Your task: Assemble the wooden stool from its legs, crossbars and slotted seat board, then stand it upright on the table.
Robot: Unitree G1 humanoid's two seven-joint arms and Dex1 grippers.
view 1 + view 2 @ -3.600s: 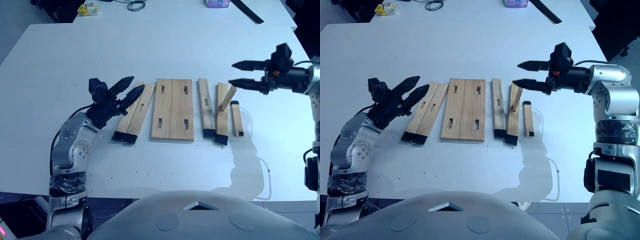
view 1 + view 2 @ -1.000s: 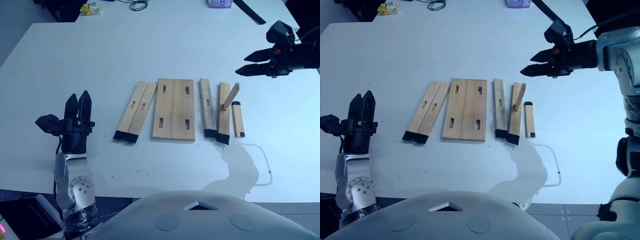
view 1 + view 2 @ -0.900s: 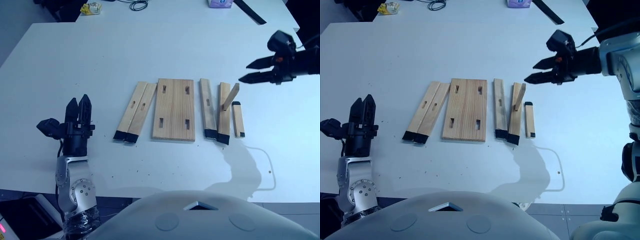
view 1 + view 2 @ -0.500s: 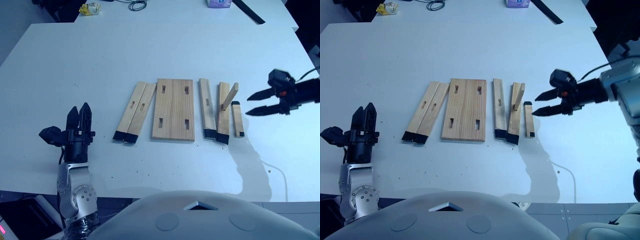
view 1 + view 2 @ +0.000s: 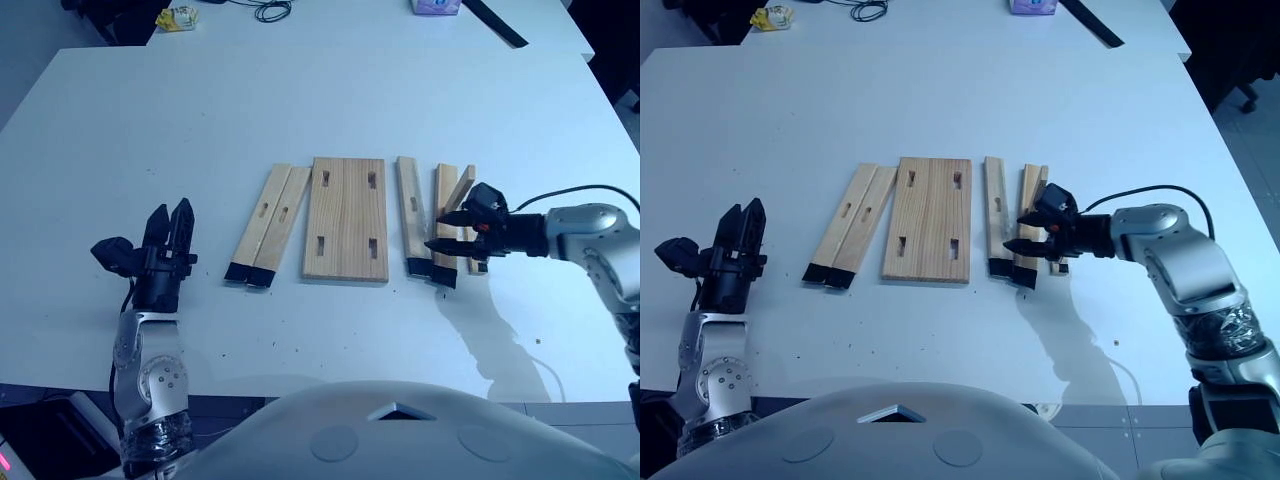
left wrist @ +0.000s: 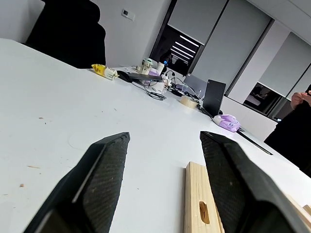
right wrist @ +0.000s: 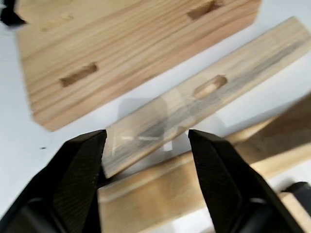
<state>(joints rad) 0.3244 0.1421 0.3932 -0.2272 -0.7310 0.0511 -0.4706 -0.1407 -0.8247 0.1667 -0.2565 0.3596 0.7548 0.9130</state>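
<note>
The slotted seat board (image 5: 345, 217) lies flat mid-table. Two legs (image 5: 268, 224) lie side by side to its left. On its right lie a leg (image 5: 412, 214) and a second leg (image 5: 444, 200), with a crossbar (image 5: 462, 187) leaning up out of that second leg. My right gripper (image 5: 438, 230) is open, low over the near ends of these right legs; its wrist view shows the slotted leg (image 7: 204, 97) and the seat board (image 7: 121, 43) just beyond the fingertips. My left gripper (image 5: 170, 222) is open near the table's left front, apart from the parts, facing the table's far edge.
At the table's far edge sit a tissue box (image 5: 436, 6), a yellow item (image 5: 180, 16), a coiled cable (image 5: 272, 10) and a black strap (image 5: 495, 22). Bare white table (image 5: 300, 110) stretches behind the parts and on both sides.
My right arm has swung down from high over the table's right side to the right-hand legs, staying open. The left gripper has drawn back from the left legs to the left front and turned. The parts lie as before.
</note>
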